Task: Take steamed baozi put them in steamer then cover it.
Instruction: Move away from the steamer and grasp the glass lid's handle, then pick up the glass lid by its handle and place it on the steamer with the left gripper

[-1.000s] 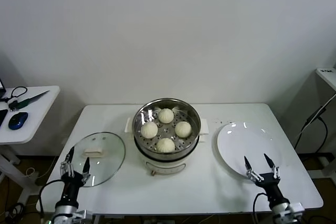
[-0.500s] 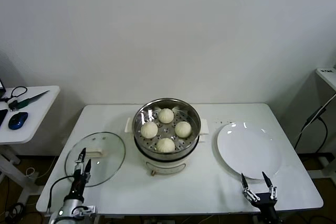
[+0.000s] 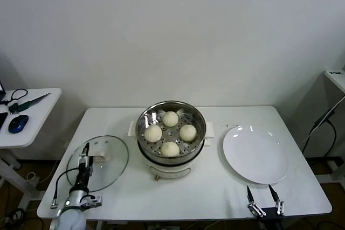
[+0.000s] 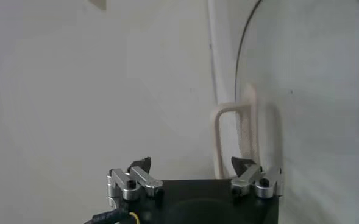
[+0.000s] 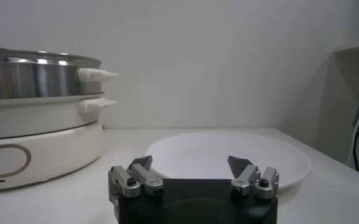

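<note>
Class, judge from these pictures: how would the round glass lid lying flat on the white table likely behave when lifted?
The round glass lid looks rigid and probably breakable, being clear glass. Its smooth surface may be slippery, so its cream handle seems the safer hold. Lying flat, it is unlikely to roll, and the left gripper is above it.

Plain white wall behind a white table; smaller white side table at left, white shelf at right.

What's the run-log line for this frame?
buns: four in steamer | lid: off, on table | plate: empty | left pincer: over lid, open | right pincer: near table edge, open
</note>
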Motion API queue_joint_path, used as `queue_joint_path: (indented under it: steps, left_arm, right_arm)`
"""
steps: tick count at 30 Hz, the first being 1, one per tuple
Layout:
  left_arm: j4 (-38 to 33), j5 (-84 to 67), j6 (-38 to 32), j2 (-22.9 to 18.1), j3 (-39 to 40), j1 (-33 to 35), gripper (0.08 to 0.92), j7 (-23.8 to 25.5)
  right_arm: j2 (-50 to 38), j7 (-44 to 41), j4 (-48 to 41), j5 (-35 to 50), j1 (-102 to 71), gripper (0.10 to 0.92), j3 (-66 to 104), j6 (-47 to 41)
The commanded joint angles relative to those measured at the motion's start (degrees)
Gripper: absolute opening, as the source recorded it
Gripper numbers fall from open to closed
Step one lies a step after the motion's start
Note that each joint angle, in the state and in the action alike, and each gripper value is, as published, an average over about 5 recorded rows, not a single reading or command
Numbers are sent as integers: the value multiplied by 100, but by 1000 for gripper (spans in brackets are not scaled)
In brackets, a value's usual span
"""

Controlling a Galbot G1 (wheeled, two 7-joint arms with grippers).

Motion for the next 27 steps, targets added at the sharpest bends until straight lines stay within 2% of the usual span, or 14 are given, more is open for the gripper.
queue_joint_path:
  steps: [1, 21, 24, 27]
  left_arm:
    - [329, 57, 86, 7, 15, -353, 790, 6]
    - [165, -433, 158, -15, 152, -139, 221, 133]
    - [-116, -799, 216, 64, 202, -43, 156, 302]
    - [-559, -1304, 292, 169, 248, 59, 141, 519]
  right_arm:
    - [55, 5, 1, -36, -49, 823, 2, 52]
    - [45, 26, 7, -150, 116, 823, -5, -57]
    - [48, 31, 19, -184, 142, 823, -2, -85]
    - [50, 48, 39, -241, 149, 823, 8, -102]
